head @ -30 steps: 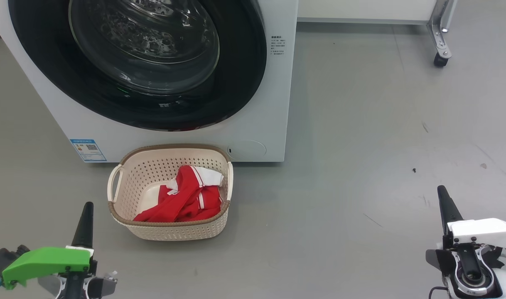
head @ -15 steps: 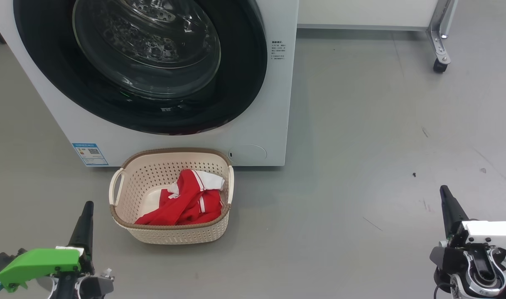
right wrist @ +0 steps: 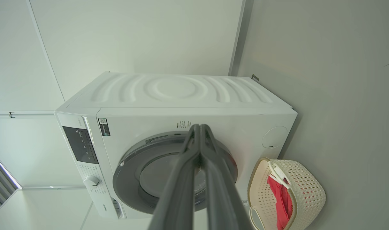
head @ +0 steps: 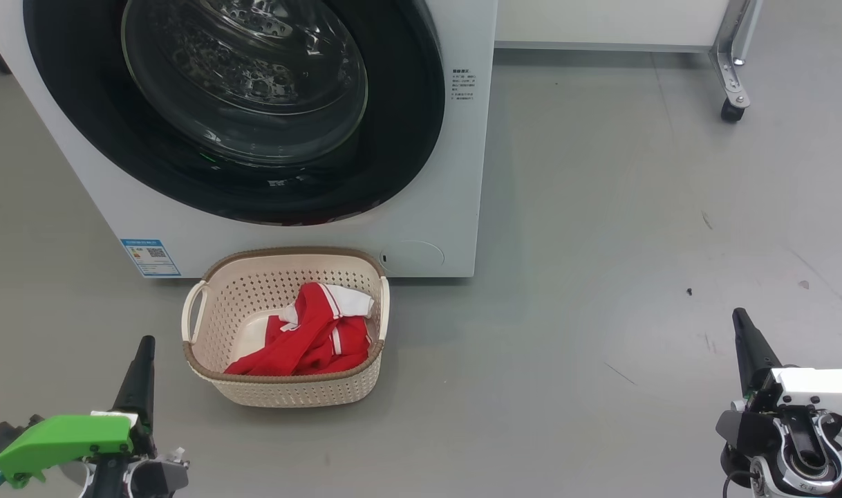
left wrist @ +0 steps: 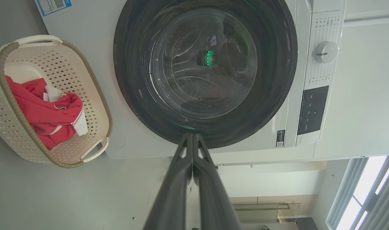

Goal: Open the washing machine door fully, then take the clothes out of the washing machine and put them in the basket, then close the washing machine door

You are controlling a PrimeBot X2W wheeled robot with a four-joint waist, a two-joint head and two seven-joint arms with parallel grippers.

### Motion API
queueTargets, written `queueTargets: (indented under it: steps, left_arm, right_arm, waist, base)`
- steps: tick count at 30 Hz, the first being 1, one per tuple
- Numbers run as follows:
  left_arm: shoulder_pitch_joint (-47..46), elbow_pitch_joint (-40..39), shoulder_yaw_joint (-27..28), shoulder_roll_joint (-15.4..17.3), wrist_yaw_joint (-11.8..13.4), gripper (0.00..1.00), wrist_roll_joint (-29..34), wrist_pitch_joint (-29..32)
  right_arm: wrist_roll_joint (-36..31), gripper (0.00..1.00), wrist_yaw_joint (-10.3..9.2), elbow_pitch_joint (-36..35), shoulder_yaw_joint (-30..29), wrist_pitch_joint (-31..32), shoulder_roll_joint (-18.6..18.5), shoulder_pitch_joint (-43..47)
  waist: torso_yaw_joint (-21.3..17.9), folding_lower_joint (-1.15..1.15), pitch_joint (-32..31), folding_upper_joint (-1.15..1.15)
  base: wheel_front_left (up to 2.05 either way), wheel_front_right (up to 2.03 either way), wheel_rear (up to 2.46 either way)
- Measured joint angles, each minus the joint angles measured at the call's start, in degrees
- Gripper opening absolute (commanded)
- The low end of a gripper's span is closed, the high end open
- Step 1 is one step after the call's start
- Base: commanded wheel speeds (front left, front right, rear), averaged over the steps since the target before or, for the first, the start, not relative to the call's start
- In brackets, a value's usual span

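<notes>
The washing machine [head: 448, 173] stands at the top of the head view, its door [head: 241, 104] shut flat against the front, black rim around a clear glass bowl. Against its base sits the cream basket [head: 283, 384] with the red clothes [head: 310, 339] lying inside. My left gripper [head: 144, 344] is at the lower left, just left of the basket, fingers pressed together and empty. My right gripper [head: 740, 316] is at the lower right, far from the basket, also shut and empty. In the wrist views the door [left wrist: 204, 70] [right wrist: 149, 172], the basket [left wrist: 95, 95] [right wrist: 309, 188] and the clothes [left wrist: 41, 111] [right wrist: 282, 201] show beyond the shut fingers.
Grey floor spreads to the right of the machine. A metal leg with a caster wheel [head: 732, 100] stands at the top right, below a white panel. The machine's control knob [left wrist: 324, 52] sits on its front panel.
The head camera shifted slightly during the first half second, so the scene sits a bit lower in the picture; since then nothing has moved. Both grippers stay shut.
</notes>
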Motion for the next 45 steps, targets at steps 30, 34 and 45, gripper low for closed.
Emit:
queueTargets:
  steps: [30, 34, 45]
  left_arm:
    - [0.02, -0.01, 0.08, 0.00, 0.00, 0.00, 0.00, 0.03]
    - [0.02, -0.01, 0.08, 0.00, 0.00, 0.00, 0.00, 0.03]
    - [0.02, -0.01, 0.09, 0.00, 0.00, 0.00, 0.00, 0.03]
  right_arm:
    - [0.00, 0.00, 0.00, -0.01, -0.02, 0.00, 0.00, 0.00]
    - [0.00, 0.00, 0.00, -0.01, -0.02, 0.00, 0.00, 0.00]
    - [0.00, 0.00, 0.00, -0.01, -0.03, 0.00, 0.00, 0.00]
  waist:
    - [0.00, 0.00, 0.01, 0.00]
    - [0.00, 0.00, 0.01, 0.00]
    - [0.00, 0.00, 0.01, 0.00]
  base:
    - [0.00, 0.00, 0.00]
    - [0.00, 0.00, 0.00]
    - [0.00, 0.00, 0.00]
